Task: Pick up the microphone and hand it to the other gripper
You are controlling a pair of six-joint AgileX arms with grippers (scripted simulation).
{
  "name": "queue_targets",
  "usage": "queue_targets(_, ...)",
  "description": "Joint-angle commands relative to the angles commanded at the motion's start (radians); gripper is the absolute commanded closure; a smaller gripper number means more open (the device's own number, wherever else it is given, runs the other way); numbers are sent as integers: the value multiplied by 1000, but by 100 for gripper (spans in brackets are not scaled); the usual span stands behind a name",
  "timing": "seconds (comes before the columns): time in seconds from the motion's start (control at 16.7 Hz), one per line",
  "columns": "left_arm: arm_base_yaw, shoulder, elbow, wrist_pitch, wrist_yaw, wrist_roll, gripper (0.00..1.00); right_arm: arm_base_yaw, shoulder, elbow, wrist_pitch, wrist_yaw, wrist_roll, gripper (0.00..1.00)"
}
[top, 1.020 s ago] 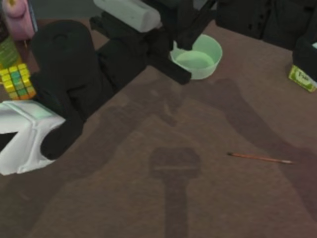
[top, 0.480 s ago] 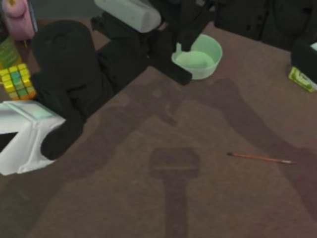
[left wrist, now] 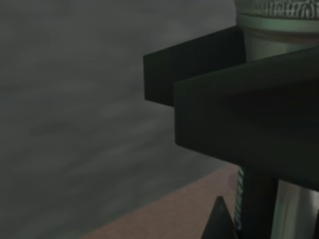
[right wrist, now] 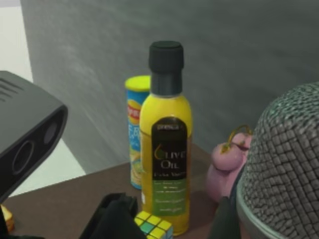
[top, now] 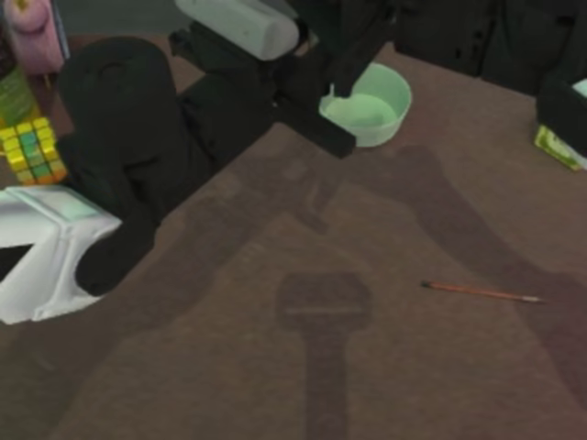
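Note:
The microphone [left wrist: 279,9] stands upright in the air, its silver mesh head [right wrist: 286,169] on top and its silver-grey handle [left wrist: 255,209] running down. My left gripper [left wrist: 249,226] is shut on the handle low down. One of its fingertips [left wrist: 219,224] shows beside the handle. My right gripper [right wrist: 169,221] is open. Its broad wedge fingers [left wrist: 239,114] stand on either side of the microphone just under the head. In the top view both grippers meet at the left rim of the green bowl [top: 376,115], and the microphone is lost among the black arms.
A thin orange-brown stick [top: 481,292] lies on the table at the right. A Rubik's cube [top: 32,151], an olive oil bottle [right wrist: 166,144], a chips can [right wrist: 134,124] and a pink toy [right wrist: 227,164] crowd the far left. A yellow-green box [top: 559,145] sits at the right edge.
The black gripper over the bowl's left rim has shifted slightly to the right and covers a little more of the bowl. Nothing else has moved.

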Motion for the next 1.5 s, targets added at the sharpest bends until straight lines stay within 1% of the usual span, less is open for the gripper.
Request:
queue_targets(0.36, 0, 0, 0, 0, 0, 0, 100, 0, 0, 0, 0, 0, 0, 100)
queue_targets(1.14, 0, 0, 0, 0, 0, 0, 2, 0, 0, 0, 0, 0, 0, 100)
queue_targets(1.2, 0, 0, 0, 0, 0, 0, 0, 0, 0, 0, 0, 0, 0, 100)
queue_targets(1.5, 0, 0, 0, 0, 0, 0, 0, 0, 0, 0, 0, 0, 0, 100)
